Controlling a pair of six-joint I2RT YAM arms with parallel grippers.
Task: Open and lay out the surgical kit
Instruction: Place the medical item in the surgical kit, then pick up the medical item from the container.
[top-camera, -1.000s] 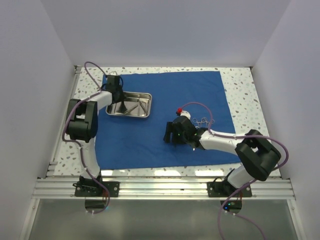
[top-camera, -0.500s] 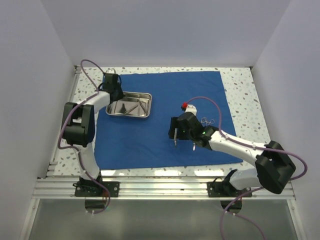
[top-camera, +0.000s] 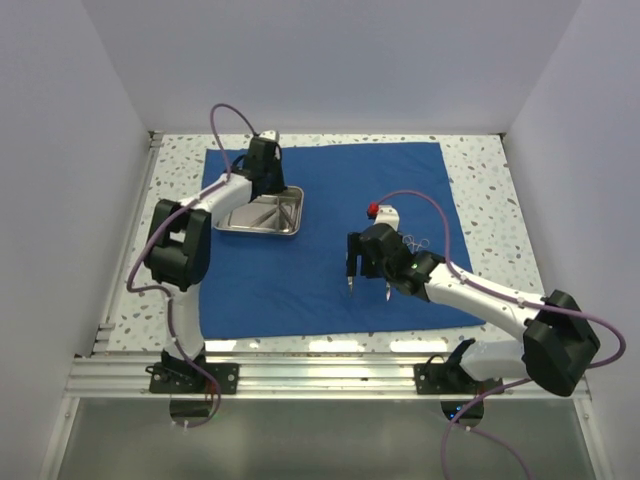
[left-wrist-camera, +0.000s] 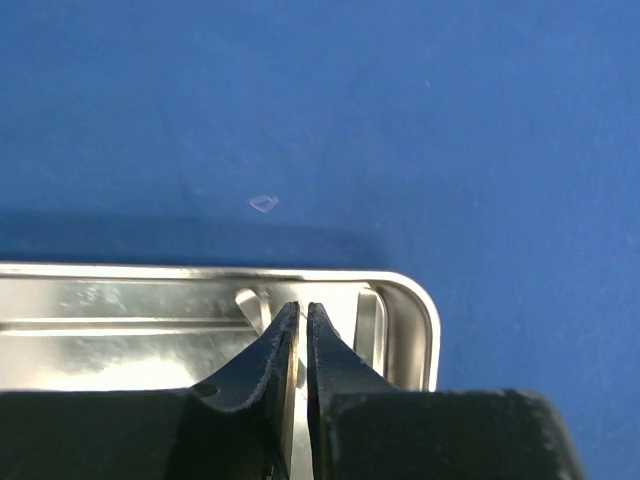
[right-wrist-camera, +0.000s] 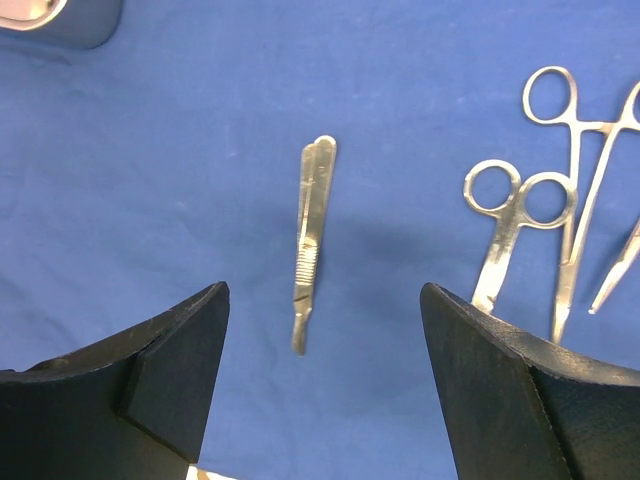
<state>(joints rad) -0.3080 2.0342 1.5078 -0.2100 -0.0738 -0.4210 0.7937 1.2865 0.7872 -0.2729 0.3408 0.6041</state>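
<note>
The royal-blue cloth (top-camera: 300, 280) lies spread flat on the table. The shiny steel tray (top-camera: 290, 226) stands on its back left part, with slim instruments inside. My left gripper (top-camera: 266, 186) hangs over the tray's back edge. In the left wrist view its jaws (left-wrist-camera: 302, 308) are shut over the tray's corner (left-wrist-camera: 425, 310), with only a thin bright slit between them. My right gripper (top-camera: 367, 285) is open and empty low over the cloth. Between its fingers lies a slim flat silver instrument (right-wrist-camera: 312, 240). Ring-handled scissors (right-wrist-camera: 510, 215) and forceps (right-wrist-camera: 570, 190) lie to its right.
The ring-handled instruments (top-camera: 410, 243) lie on the cloth just behind my right gripper. A red-capped part (top-camera: 372, 210) sits on the right arm's cable. Speckled tabletop (top-camera: 485, 190) borders the cloth. White walls enclose the left, back and right.
My left gripper moved right, from the tray's left end to its back middle. My right gripper shifted a little right and up, and stands open over the cloth.
</note>
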